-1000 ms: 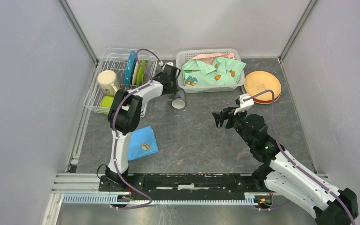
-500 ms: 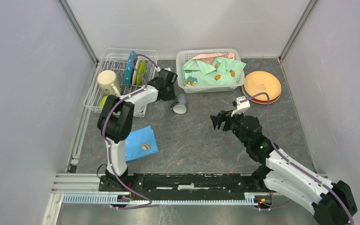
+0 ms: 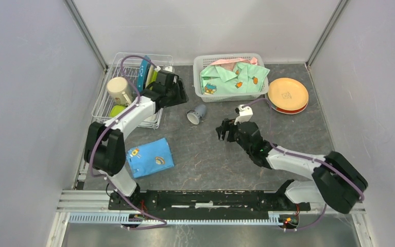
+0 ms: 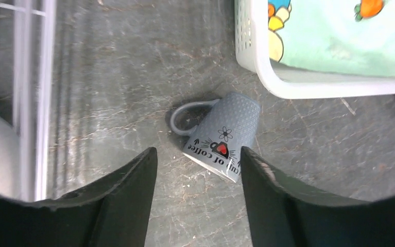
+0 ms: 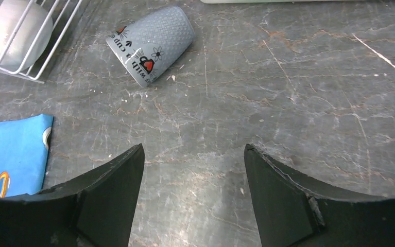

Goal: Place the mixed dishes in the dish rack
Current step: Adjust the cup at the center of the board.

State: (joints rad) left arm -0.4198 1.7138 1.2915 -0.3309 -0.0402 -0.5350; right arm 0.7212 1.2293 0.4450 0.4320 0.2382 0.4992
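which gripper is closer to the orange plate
right. the right gripper is over the table, left of the orange plate; the left gripper is further left, by the dish rack

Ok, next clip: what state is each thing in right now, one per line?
Grey mug: on its side on the table, outside the rack.
Dish rack: partly loaded.
Blue plate: upright in the rack.
Beige mug: in the rack.
Orange plate: on the table, stacked on a red plate.
Blue cloth: folded, flat on the table.
Basket: holding green clothing.
Left gripper: open, empty.
Right gripper: open, empty.
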